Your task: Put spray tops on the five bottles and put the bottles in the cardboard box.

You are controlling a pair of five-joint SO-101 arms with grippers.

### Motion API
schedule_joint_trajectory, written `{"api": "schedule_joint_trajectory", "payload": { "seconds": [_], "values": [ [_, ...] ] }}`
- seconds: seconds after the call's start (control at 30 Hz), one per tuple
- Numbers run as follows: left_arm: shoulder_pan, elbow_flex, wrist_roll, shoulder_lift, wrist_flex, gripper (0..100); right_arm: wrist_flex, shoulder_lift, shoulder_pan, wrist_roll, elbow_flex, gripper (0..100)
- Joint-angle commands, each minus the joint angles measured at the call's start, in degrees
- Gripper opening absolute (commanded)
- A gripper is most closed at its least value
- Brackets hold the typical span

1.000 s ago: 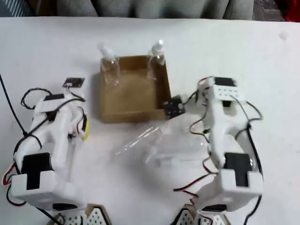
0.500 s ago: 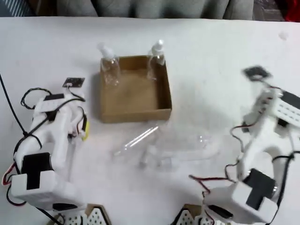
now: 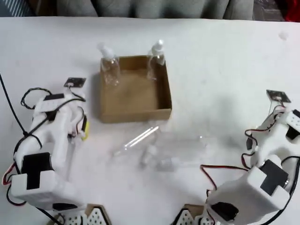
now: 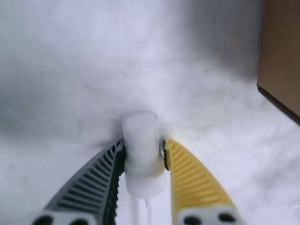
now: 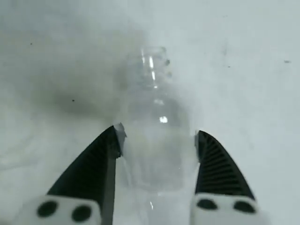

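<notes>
The cardboard box (image 3: 135, 107) stands mid-table, its corner also in the left wrist view (image 4: 281, 56). Two clear bottles with white spray tops (image 3: 110, 68) (image 3: 156, 58) stand upright in its far corners. In front of the box lie loose clear bottles (image 3: 185, 147) and a spray top with its tube (image 3: 137, 139). My left gripper (image 4: 142, 150), left of the box, is shut on a white spray top (image 4: 139, 129) just above the table. Over at the table's right side, my right gripper (image 5: 158, 136) is shut on a clear, uncapped bottle (image 5: 157, 103), neck pointing away.
The left arm (image 3: 49, 136) fills the near left of the white table (image 3: 220, 61), the right arm (image 3: 262, 173) the near right corner. Cables trail from both arms. The far and right-hand stretches of the tabletop are bare.
The right arm has swung from the box's front right corner, over the loose bottles, out to the table's right side. The left arm has stayed put.
</notes>
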Motion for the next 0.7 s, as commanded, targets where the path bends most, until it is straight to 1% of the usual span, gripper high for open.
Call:
{"api": "schedule_joint_trajectory", "payload": {
  "seconds": [0.0,0.17,0.33,0.4,0.5,0.67],
  "values": [
    [0.1,-2.4,-1.0,0.0,0.4,2,-2.1,-2.6,-2.0,-0.1,1.1,18.7],
    [0.1,-2.4,-1.1,0.0,0.4,2,2.6,-9.6,-3.9,-0.1,0.9,22.2],
    [0.1,-2.4,-1.2,0.0,0.4,2,5.6,-19.8,-4.3,0.0,1.0,22.3],
    [0.1,-2.4,-1.2,0.0,0.4,2,6.9,-22.5,-4.3,2.0,1.3,22.4],
    [0.1,-2.4,-1.2,0.0,0.4,2,8.4,-22.8,-4.3,4.4,1.8,22.4],
    [0.1,-2.4,-1.2,0.0,0.4,2,4.2,-18.4,-4.2,5.2,2.3,22.4]
  ]
}}
